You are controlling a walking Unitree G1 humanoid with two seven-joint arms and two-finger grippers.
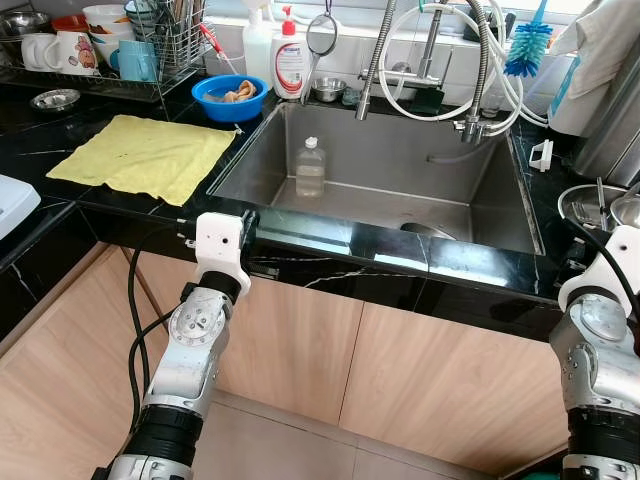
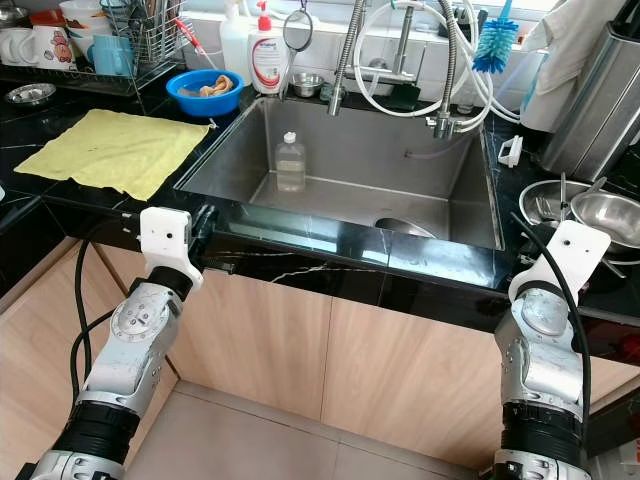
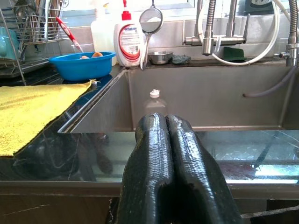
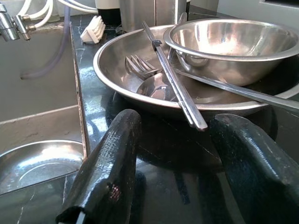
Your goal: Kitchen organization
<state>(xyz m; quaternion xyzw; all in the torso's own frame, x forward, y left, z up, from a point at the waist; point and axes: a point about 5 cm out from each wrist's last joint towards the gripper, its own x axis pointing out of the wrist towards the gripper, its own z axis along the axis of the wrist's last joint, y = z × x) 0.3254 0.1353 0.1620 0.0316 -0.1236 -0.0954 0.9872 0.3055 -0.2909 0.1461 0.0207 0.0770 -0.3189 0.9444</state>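
A clear plastic bottle [image 1: 310,168] stands upright in the steel sink [image 1: 380,150]. My left gripper [image 3: 166,123] is shut and empty. It rests at the counter's front edge by the sink's left corner, pointing at the bottle [image 3: 154,99]. My right gripper [image 4: 175,140] is open over the black counter right of the sink. Just beyond its fingers sits a wide steel dish [image 4: 117,70] holding a fork [image 4: 140,67], a spoon and long tongs [image 4: 175,91]. A steel bowl [image 4: 229,46] rests on the dish's far side.
A yellow cloth [image 1: 145,155] lies on the counter left of the sink. Behind it are a blue bowl [image 1: 229,97], a dish soap bottle [image 1: 289,60] and a loaded dish rack [image 1: 150,40]. A steel plate [image 1: 430,231] lies on the sink floor. Faucet hoses [image 1: 440,60] hang over the sink.
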